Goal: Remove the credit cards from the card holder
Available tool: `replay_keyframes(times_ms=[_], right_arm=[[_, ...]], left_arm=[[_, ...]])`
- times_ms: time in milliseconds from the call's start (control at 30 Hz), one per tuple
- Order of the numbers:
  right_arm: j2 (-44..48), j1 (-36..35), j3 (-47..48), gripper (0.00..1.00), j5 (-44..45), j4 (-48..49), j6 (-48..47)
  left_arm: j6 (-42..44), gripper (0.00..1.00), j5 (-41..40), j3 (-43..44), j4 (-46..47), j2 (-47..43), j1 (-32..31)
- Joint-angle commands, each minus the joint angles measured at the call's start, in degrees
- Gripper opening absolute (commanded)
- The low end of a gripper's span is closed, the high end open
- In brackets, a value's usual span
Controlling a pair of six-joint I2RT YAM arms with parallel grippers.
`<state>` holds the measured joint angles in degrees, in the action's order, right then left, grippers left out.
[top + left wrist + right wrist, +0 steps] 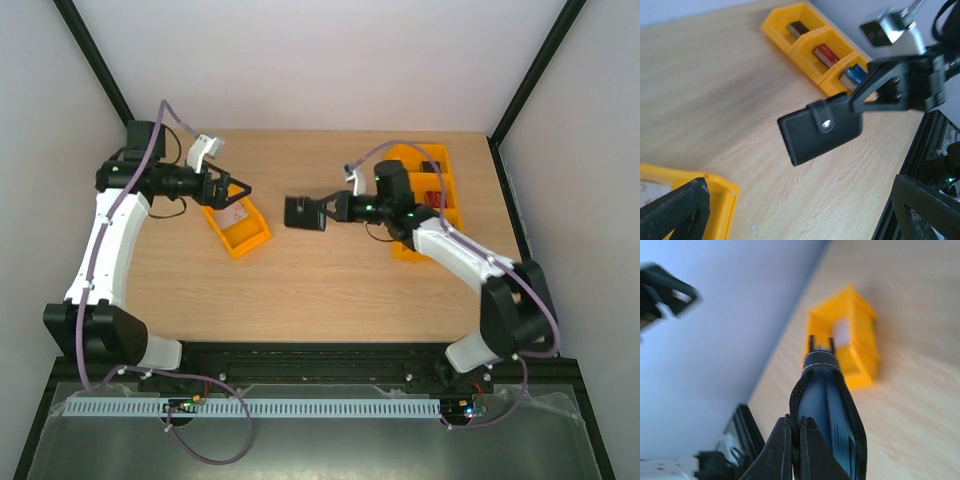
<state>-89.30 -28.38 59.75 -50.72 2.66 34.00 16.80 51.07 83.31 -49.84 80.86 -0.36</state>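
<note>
My right gripper [326, 212] is shut on one cover of the black card holder [303, 213] and holds it in the air over the middle of the table. In the left wrist view the card holder [820, 129] is closed, its clasp tab snapped over the front. In the right wrist view my fingers [807, 440] pinch the left black cover, and blue-grey inner leaves [832, 410] show edge-on. No teal-green credit cards show. My left gripper [240, 190] is open and empty, above the left orange tray, facing the holder with a gap between them.
An orange tray [237, 225] with a pale plate [235, 212] lies under my left gripper. A row of orange bins [425, 195] stands at the back right, holding a black block [799, 28], a red block [826, 54] and a blue item [855, 75].
</note>
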Motion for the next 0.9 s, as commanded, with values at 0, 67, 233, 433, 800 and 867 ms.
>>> replay_keyframes(times_ms=[0, 67, 233, 433, 800, 867], right_arm=[[10.4, -0.2, -1.1, 0.02, 3.5, 15.3, 7.8], [14.9, -0.2, -3.2, 0.02, 5.8, 22.5, 11.2], [23.8, -0.3, -8.8, 0.02, 12.6, 39.0, 18.1], [27.5, -0.5, -14.1, 0.02, 15.5, 50.9, 22.3], [25.6, -1.9, -14.9, 0.01, 10.4, 59.0, 25.0], [25.6, -2.3, -14.8, 0.02, 9.5, 59.0, 24.7]], left_arm=[[6.6, 0.99, 3.0, 8.0, -9.5, -0.4, -0.2], [5.7, 0.99, 5.0, 9.9, -9.4, -0.7, -0.7], [-3.0, 0.99, 8.4, 11.6, -1.4, -2.2, -4.5], [-13.4, 0.99, 13.6, 11.5, 8.1, -1.3, -10.1], [-23.0, 0.99, 11.2, 11.5, 18.6, 2.4, -18.2], [-24.3, 0.99, 11.1, 11.6, 19.9, 3.3, -18.3]])
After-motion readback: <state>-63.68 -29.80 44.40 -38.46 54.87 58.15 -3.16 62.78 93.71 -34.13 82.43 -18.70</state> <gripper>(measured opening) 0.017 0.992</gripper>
